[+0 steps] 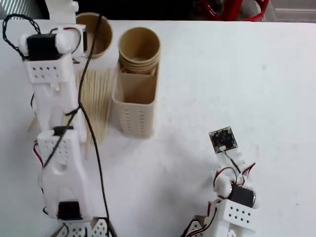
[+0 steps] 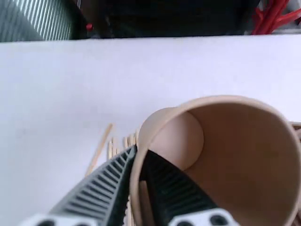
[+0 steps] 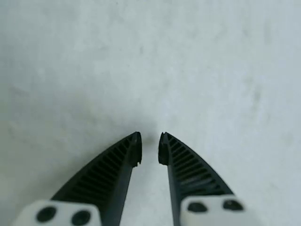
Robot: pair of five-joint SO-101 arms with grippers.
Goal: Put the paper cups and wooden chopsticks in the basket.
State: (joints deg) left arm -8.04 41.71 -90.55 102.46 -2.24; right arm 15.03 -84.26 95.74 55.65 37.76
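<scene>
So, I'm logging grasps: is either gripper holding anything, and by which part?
The left gripper pinches the tan paper cup by its rim, one finger inside the wall and one outside. The right gripper holds nothing, above the white table.

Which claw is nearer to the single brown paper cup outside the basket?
Left. The left claw clamps the rim of the single brown paper cup, one finger inside. The right claw is over bare white table, far from the cup.
</scene>
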